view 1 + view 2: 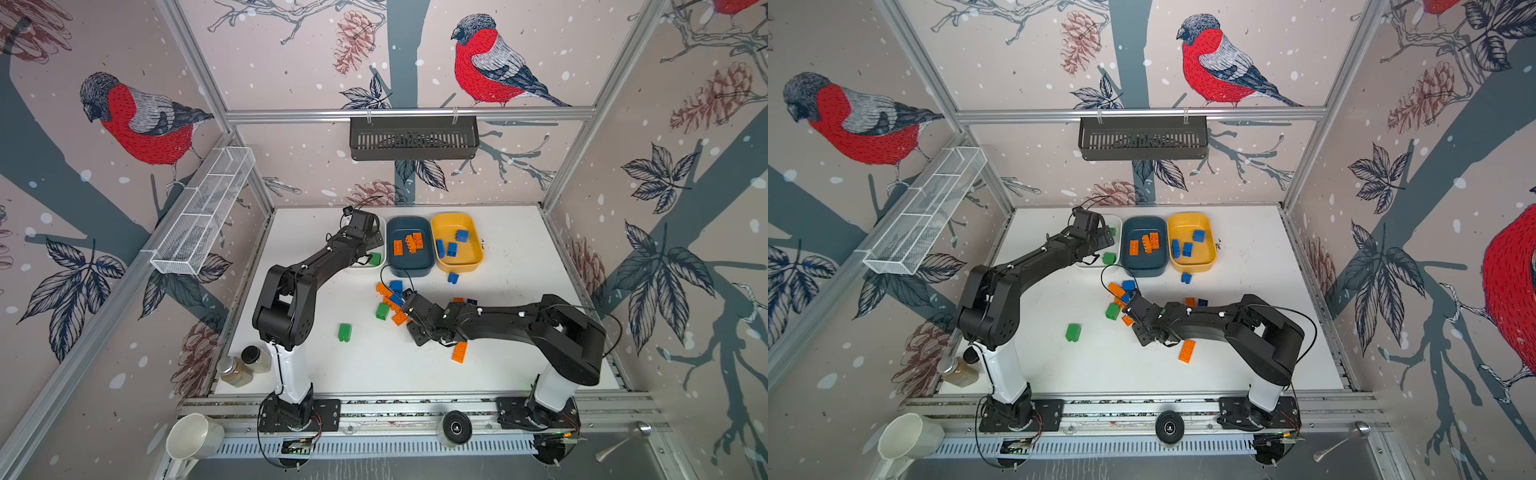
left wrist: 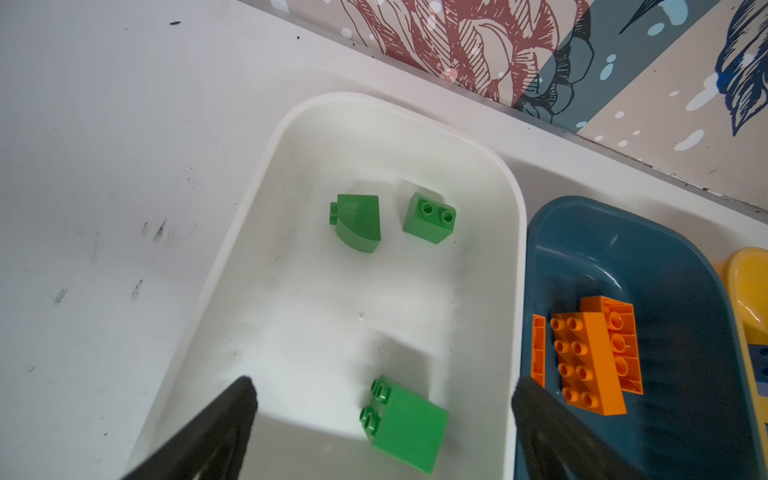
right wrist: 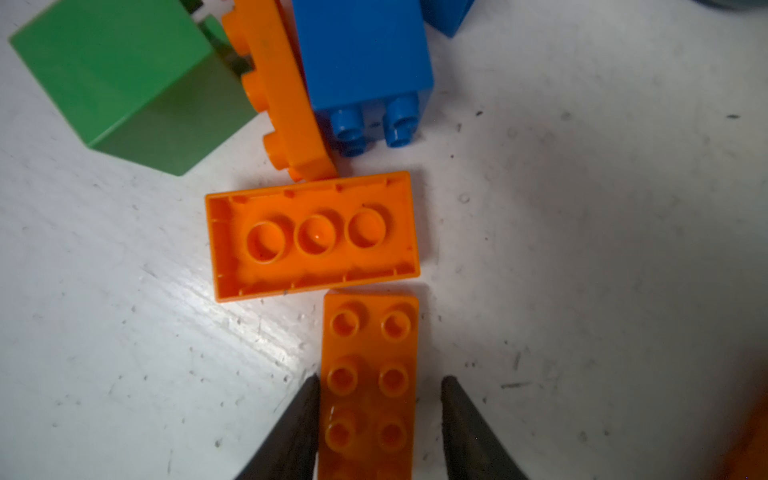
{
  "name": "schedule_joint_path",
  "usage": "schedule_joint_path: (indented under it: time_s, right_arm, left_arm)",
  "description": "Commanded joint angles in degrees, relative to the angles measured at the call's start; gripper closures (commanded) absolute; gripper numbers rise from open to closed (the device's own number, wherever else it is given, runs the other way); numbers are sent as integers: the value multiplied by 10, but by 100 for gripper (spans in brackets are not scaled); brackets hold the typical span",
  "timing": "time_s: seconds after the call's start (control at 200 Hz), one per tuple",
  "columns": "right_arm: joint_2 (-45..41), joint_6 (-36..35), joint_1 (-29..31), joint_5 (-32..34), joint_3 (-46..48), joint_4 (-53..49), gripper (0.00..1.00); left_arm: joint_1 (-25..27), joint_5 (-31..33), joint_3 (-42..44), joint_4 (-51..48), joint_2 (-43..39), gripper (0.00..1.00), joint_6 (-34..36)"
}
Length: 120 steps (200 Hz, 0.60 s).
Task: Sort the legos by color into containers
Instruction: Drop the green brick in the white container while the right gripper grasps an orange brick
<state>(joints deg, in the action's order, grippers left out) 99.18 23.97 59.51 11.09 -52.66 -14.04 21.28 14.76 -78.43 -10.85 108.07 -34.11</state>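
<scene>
My left gripper [image 2: 384,388] hangs open over the white container [image 2: 291,124]. A green lego [image 2: 405,424] lies free below it, beside two more green ones [image 2: 357,222]. The teal container [image 1: 409,266] holds three orange legos, the yellow container [image 1: 473,257] three blue ones. My right gripper [image 3: 379,380] is down in the loose pile, straddling an orange lego [image 3: 370,353] that lies flat on the table. One finger [image 3: 307,399] is against the lego and the other stands a small gap off. An upturned orange lego [image 3: 311,237], a blue one [image 3: 365,54] and a green one [image 3: 124,79] lie just beyond.
Loose legos lie on the white table: green [image 1: 344,332], orange [image 1: 459,352], blue [image 1: 453,277]. Two jars [image 1: 239,370] stand at the front left by the left arm's base. A black basket [image 1: 413,137] and a wire tray [image 1: 203,212] hang on the walls.
</scene>
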Motion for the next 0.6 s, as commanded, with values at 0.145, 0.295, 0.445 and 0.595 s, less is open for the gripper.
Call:
schedule_joint_path:
  time_s: [0.145,0.295,0.445,0.595]
  right_arm:
    - [-13,3,-4,40,2,-40,66]
    - [-37,3,-14,50,17,-20,70]
    - [-81,-4,-37,50,41,28,72]
    - [-119,-18,-75,22,64,102,72]
  left_arm:
    - [-1,-2,8,5,-13,3,1]
    - [-1,-10,11,2,-18,3,1]
    - [4,-50,24,1,-42,3,21]
    - [7,-61,54,-3,-78,3,16]
